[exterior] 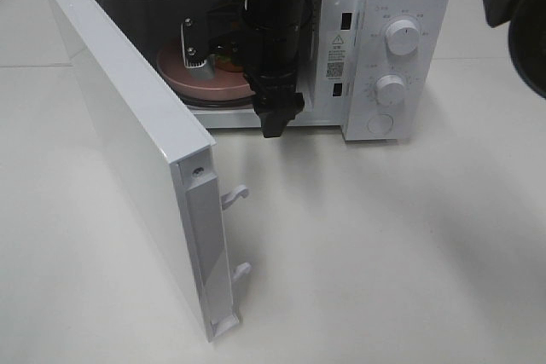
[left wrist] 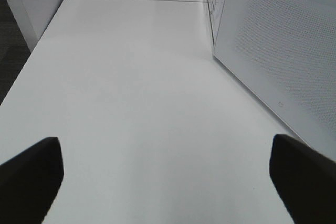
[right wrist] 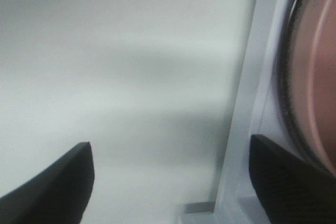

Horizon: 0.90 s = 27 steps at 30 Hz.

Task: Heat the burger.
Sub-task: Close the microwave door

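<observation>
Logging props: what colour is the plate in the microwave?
Pink; the plate shows best in the exterior high view.

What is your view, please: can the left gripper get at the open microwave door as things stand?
Probably yes. The left gripper is open, and the outer face of the microwave door stands beside it, with only bare table between. The right arm is on the door's inner side.
</observation>
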### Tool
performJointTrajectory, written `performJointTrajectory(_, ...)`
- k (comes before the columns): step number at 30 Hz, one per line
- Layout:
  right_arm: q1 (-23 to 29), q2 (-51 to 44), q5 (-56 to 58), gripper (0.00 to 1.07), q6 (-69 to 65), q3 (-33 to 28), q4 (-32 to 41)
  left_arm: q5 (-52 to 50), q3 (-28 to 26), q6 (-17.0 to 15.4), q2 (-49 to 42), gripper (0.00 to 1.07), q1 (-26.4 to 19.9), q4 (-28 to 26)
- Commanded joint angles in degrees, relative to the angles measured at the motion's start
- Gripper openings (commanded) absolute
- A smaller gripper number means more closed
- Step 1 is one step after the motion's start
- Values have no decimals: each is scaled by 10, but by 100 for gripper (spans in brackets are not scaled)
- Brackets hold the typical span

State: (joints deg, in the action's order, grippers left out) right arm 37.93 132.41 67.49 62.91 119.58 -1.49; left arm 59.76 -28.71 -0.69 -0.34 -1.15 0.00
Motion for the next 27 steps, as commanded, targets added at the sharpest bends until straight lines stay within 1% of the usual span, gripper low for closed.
performJointTrajectory(1,1,-37,-8,79,5,-58,3,-5,1,-2,-9,102,0,-5)
performJointTrajectory(3,1,-44,-11,79,5,-69,3,-5,1,-2,-9,102,0,-5)
performJointTrajectory(4,1,-56,-14,79,2,-87,3,-5,1,-2,-9,102,0,-5)
performJointTrajectory(6,1,-62,-14,79,0,-93,3,-5,1,-2,-9,102,0,-5)
performJointTrajectory(7,1,-77,-14,79,-6,-109,3,-5,1,-2,-9,102,0,-5)
performJointTrajectory(9,1,-84,-15,79,-9,-117,3,-5,1,-2,-9,102,0,-5)
performJointTrajectory(10,1,-97,-18,79,-21,-136,3,-5,1,-2,-9,102,0,-5)
performJointTrajectory(12,1,-105,-17,79,-30,-145,3,-5,1,-2,-9,102,0,-5)
performJointTrajectory(13,2,-121,-16,79,-42,-163,3,-5,1,-2,-9,102,0,-5)
performJointTrajectory(14,2,-121,-16,79,-42,-163,3,-5,1,-2,-9,102,0,-5)
performJointTrajectory(16,2,-147,-17,79,-45,-195,3,-5,1,-2,-9,102,0,-5)
performJointTrajectory(17,2,-147,-17,79,-45,-195,3,-5,1,-2,-9,102,0,-5)
performJointTrajectory(18,2,-165,-16,79,-45,-219,1,-5,1,-2,-9,102,0,-5)
performJointTrajectory(19,2,-165,-16,79,-45,-219,1,-5,1,-2,-9,102,0,-5)
performJointTrajectory(21,2,-195,-16,79,-45,-250,-3,-5,1,-2,-9,102,0,-5)
performJointTrajectory(22,2,-195,-16,79,-45,-250,-3,-5,1,-2,-9,102,0,-5)
performJointTrajectory(24,2,-219,-16,79,-45,-276,-6,-5,1,-2,-9,102,0,-5)
performJointTrajectory(25,2,-219,-16,79,-45,-276,-6,-5,1,-2,-9,102,0,-5)
performJointTrajectory(27,2,-242,-17,79,-54,-303,-6,-5,1,-2,-9,102,0,-5)
